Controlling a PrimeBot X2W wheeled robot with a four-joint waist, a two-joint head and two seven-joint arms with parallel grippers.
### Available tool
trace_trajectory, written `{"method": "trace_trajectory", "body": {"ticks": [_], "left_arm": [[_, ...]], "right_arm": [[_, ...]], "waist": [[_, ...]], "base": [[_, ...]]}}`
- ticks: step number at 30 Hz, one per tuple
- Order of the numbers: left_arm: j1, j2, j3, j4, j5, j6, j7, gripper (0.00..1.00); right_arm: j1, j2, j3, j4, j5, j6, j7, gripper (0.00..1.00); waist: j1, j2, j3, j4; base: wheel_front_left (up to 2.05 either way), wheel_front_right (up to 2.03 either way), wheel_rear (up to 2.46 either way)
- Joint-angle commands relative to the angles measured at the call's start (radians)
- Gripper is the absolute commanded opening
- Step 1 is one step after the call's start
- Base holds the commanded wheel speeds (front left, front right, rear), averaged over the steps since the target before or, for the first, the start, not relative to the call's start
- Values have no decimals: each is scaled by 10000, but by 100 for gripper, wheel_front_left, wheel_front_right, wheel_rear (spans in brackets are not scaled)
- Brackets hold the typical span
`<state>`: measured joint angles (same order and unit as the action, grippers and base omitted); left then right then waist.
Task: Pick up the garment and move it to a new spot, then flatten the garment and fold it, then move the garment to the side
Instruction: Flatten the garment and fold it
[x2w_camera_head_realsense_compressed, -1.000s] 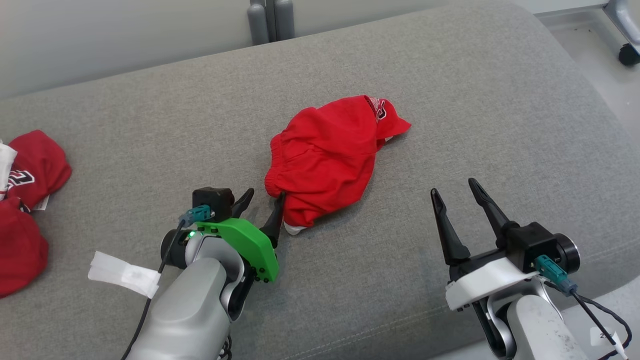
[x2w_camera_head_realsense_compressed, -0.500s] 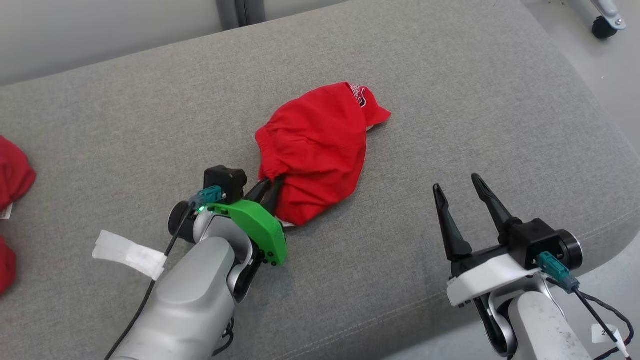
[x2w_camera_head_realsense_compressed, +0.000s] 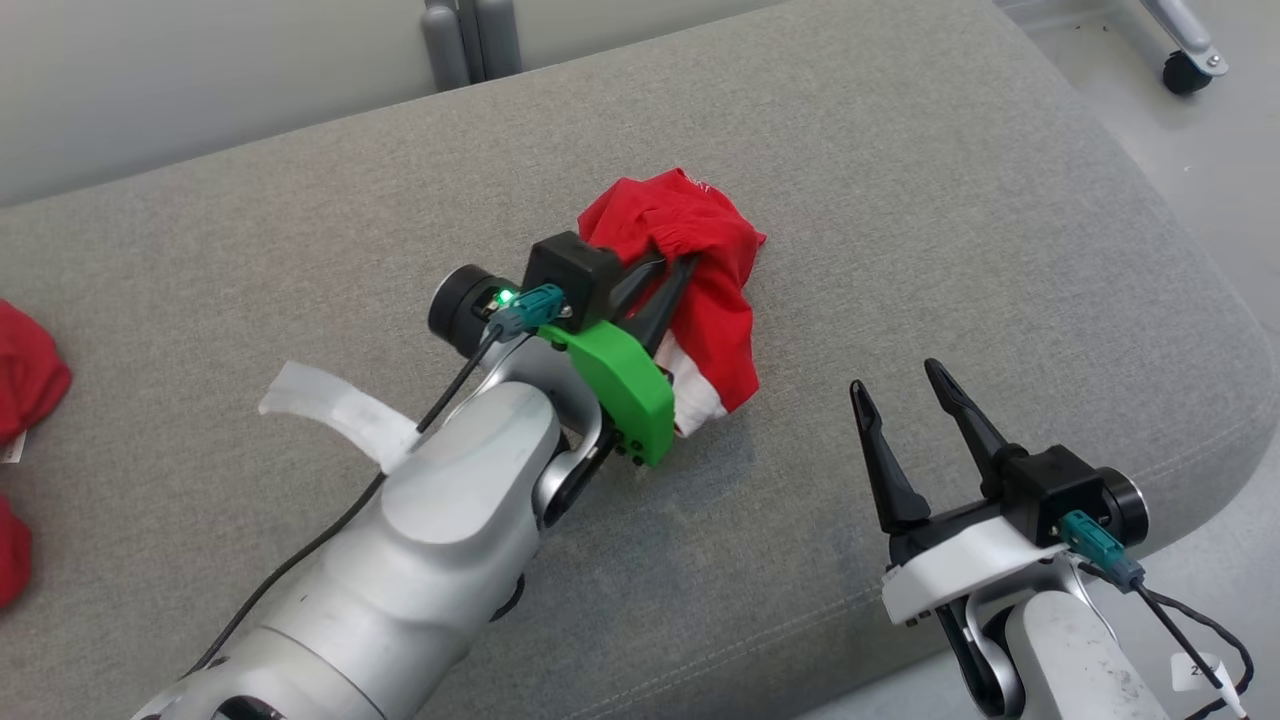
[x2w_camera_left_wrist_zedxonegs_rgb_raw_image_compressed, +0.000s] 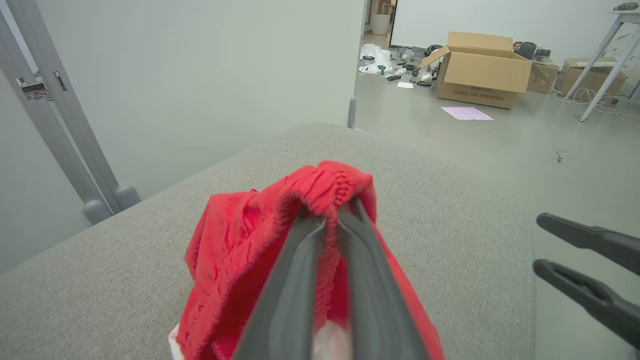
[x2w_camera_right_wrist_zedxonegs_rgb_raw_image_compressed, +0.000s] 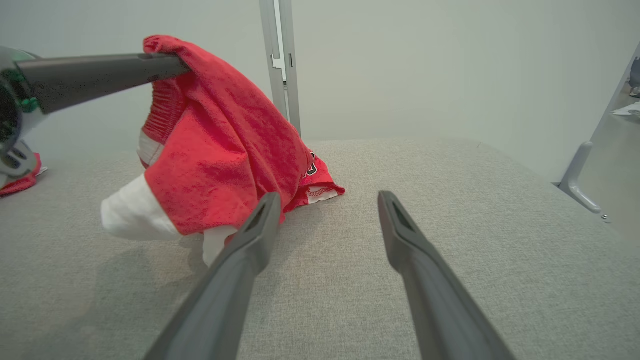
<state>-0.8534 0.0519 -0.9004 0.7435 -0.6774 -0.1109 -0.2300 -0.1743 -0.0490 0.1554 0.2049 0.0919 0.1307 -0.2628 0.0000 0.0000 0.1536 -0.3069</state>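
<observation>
- Since a second ago, the left end effector has gone from spread to clamped on the red garment and risen toward the far side, taking the cloth up with it.
- Its two dark fingers are pressed together, with the ribbed elastic waistband pinched between their tips.
- Earlier the garment lay loosely crumpled; now it hangs bunched from that grip near the middle of the grey upholstered surface, white lining showing at its lower edge.
- From the right wrist view, the printed hem rests on the surface on the far side.
- Over the near right part of the surface, the right end effector hovers with its fingers apart and empty, to the right of the garment and not touching it.
- Other red clothing lies at the far left edge, well apart.
</observation>
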Motion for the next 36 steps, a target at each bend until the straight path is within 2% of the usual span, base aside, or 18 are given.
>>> {"method": "trace_trajectory", "body": {"ticks": [1,2,4,11,14,15,16,24,30,36], "left_arm": [[-277,-14,-241,-397,-126,214,171,0],[-277,-14,-241,-397,-126,214,171,0],[-476,-6,-603,-982,-338,504,439,0],[-1149,9,-1615,-2811,-1342,1892,1178,0],[-1377,18,-1604,-2585,-1706,2590,1271,0],[-1537,21,-1487,-2009,-1777,2935,1296,0],[-1571,16,-1411,-1684,-1814,3062,1284,0],[-1681,463,-790,779,-2190,3464,1204,0],[-1477,910,-323,2045,-2526,3560,1003,0],[-1063,1211,114,2842,-2979,3469,676,0]], "right_arm": [[42,-29,20,25,51,1,-30,100],[42,-29,20,25,51,1,-30,100],[47,-25,50,37,98,1,-30,100],[-104,-27,310,78,317,1,-30,100],[-156,-25,356,66,409,1,-30,100],[-168,-25,322,27,471,1,-30,100],[-166,-27,279,-8,507,1,-30,100],[-157,-24,11,-82,482,1,-30,100],[-268,-26,-33,-107,445,1,-30,100],[-245,-24,-147,-85,336,1,-30,100]], "waist": [[0,0,-10,-101],[0,0,-10,-101],[0,0,-5,-167],[0,0,-8,-495],[0,0,51,-614],[0,0,136,-662],[0,0,181,-660],[0,0,446,-303],[0,0,536,148],[0,0,616,687]], "base": [[0,0,0],[0,0,0],[0,0,0],[0,0,0],[0,0,0],[0,0,0],[0,0,0],[0,0,0],[0,0,0],[0,0,0]]}}
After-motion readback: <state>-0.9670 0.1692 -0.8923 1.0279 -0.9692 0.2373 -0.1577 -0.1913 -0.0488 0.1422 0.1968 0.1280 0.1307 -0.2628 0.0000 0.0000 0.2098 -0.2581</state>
